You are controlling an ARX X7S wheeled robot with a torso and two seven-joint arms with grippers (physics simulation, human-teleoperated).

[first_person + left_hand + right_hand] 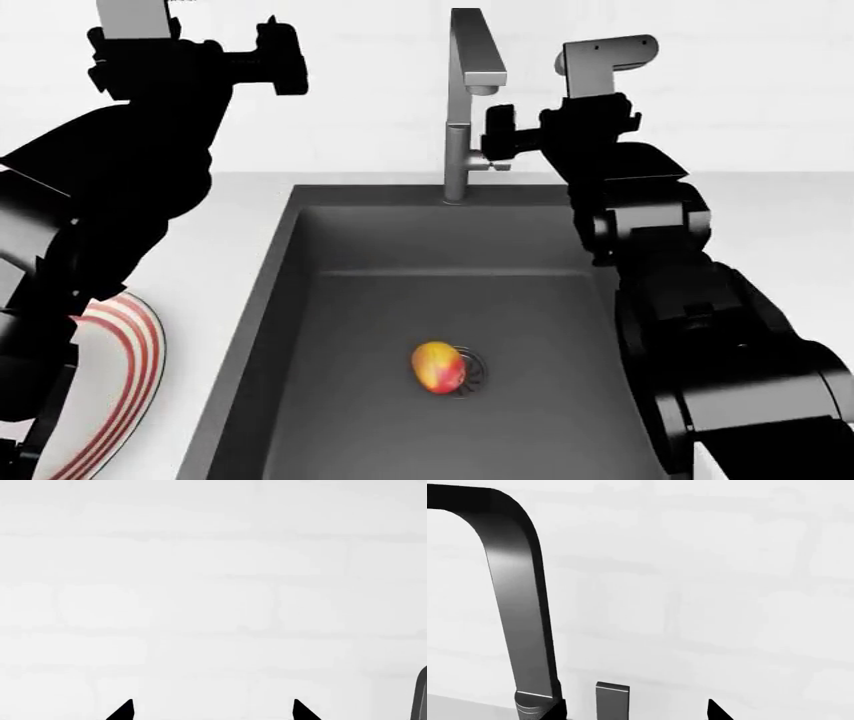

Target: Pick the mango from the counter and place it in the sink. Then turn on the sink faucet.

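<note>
1. At the faucet base, right gripper (497, 135) is open, jaws spread either side of the small lever handle (612, 700); left gripper (283, 62) is raised by the wall, open and empty.
2. Lever looks stiff, smooth steel, likely slippery; take it near its free end.
3. Sink faucet (463, 110) stands upright, long axis vertical.
4. Mango (438, 367) lies in the sink (307, 300), touching the drain.

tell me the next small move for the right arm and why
Probably ease the right gripper forward so its open jaws close around the faucet's side lever. The mango already lies in the sink by the drain, and the lever stands between the jaws, so only turning on the sink faucet remains.
</note>
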